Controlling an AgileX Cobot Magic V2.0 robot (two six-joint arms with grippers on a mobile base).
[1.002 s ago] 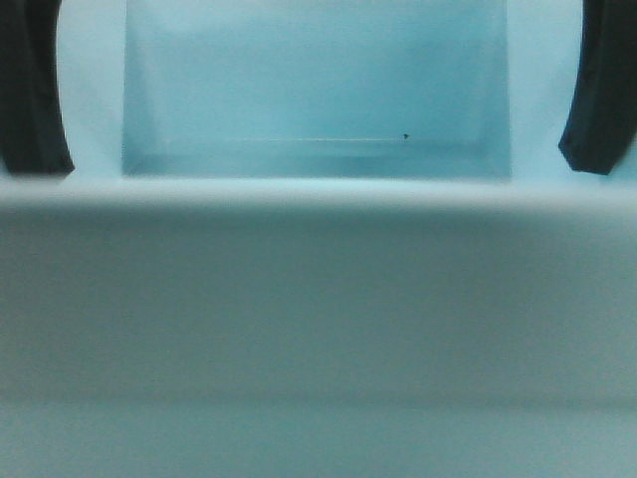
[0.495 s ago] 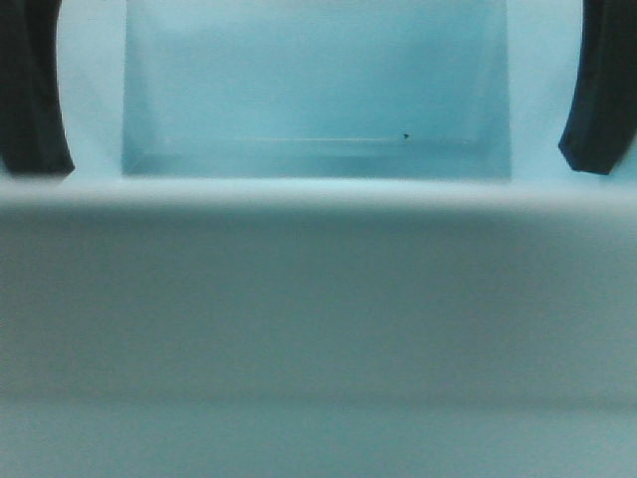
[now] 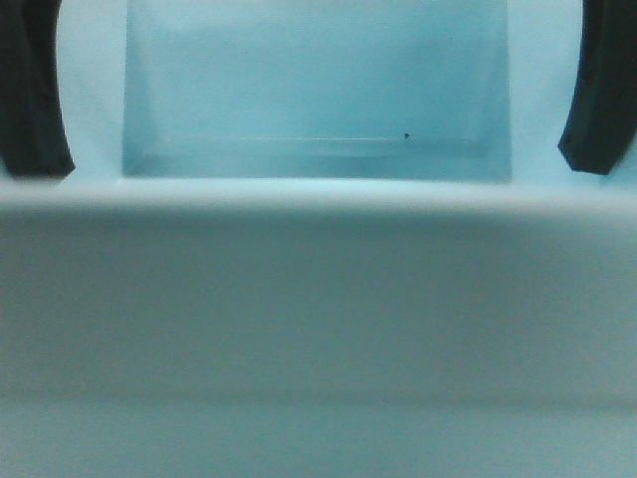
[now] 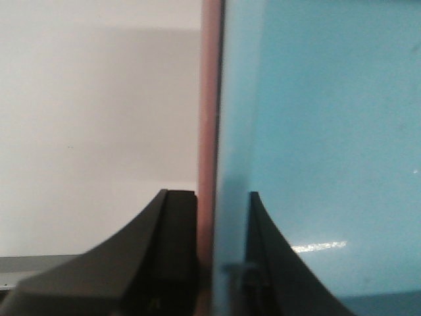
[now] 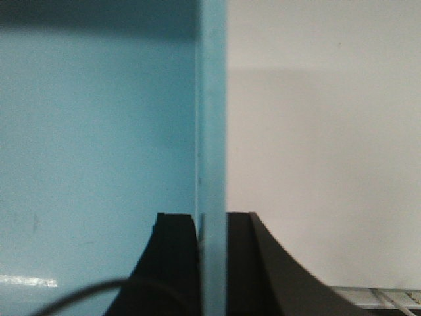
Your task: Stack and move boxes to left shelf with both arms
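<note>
**A:** What do we label first, as the largest thing?

**B:** The blue bin. Its near wall fills the front view, and over the rim we look down into a bare interior. We judge that it is carried close before the camera, between the two arms.

**A:** And the pink bin?

**B:** We see only a narrow strip of the pink bin in the left wrist view, lying flat against the outside of the blue wall. We read this as blue nested inside pink. On that reading the stacking looks done and the move to the shelf is what remains. We cannot make out the shelf itself.

**A:** Why do we show a hold on opposite sides?

**B:** We judge that one grip on each side keeps the stack level. Pinching the two walls together also keeps the bins from sliding apart.

**A:** How do the grippers stand?

**B:** The left gripper is narrowed to a slim gap and clenched on the pink and blue walls together, one finger outside and one inside. The right gripper is pinched the same way on the blue wall, and no pink shows there.

**A:** And the smallest thing?

**B:** A dark speck on the bin floor.
</note>
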